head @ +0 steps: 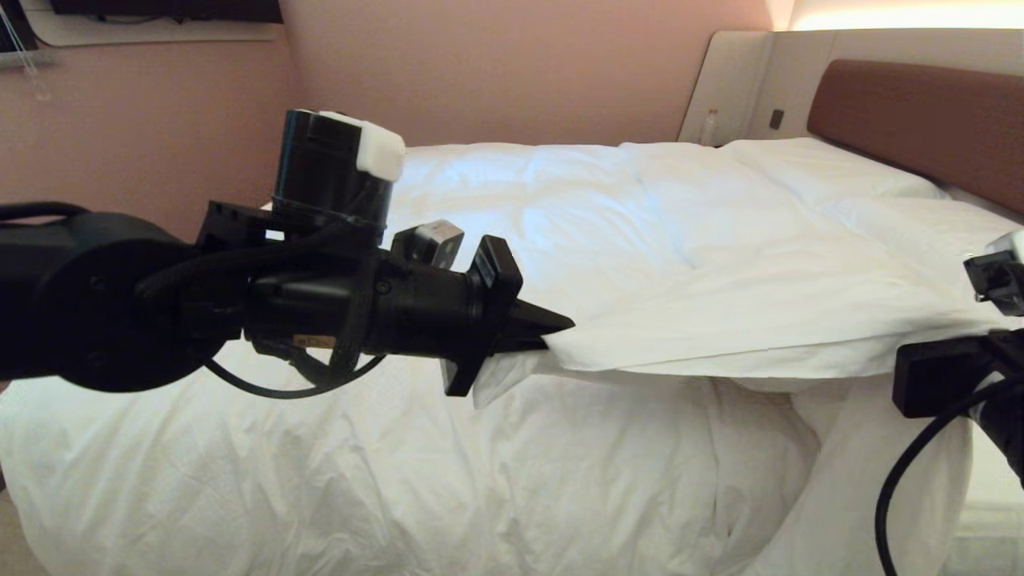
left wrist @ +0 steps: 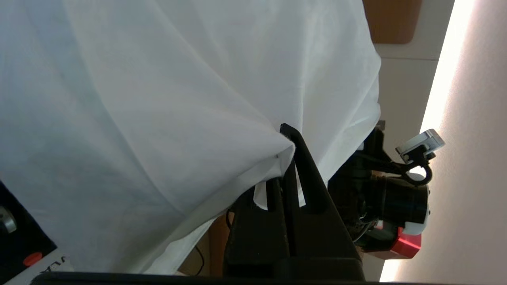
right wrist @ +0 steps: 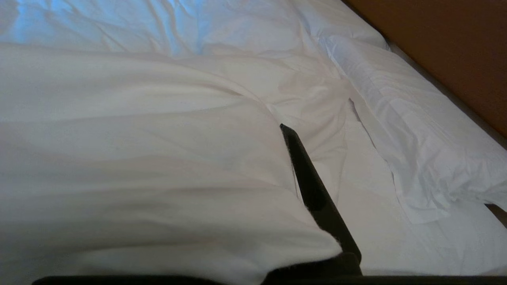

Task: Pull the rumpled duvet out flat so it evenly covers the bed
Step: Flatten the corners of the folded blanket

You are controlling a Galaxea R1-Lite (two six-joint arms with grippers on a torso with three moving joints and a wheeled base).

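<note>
One wide low bed (head: 912, 112) with a brown padded headboard carries your thick puffy white duvet (head: 640, 240), its lifted edge running level between both arms. Your left gripper (head: 552, 328) reaches level rightward, clamped on that edge; your right gripper (right wrist: 313, 190) pinches it too.

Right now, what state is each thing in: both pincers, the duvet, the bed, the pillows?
left pincer: shut on the duvet's edge, held above the bed.
right pincer: shut on the duvet, at the head view's right edge.
duvet: rumpled, its near edge lifted between both pincers, a fold hanging below.
bed: not evenly covered; bare sheet shows near the pillows.
pillows: lying flat by the headboard, uncovered.
</note>
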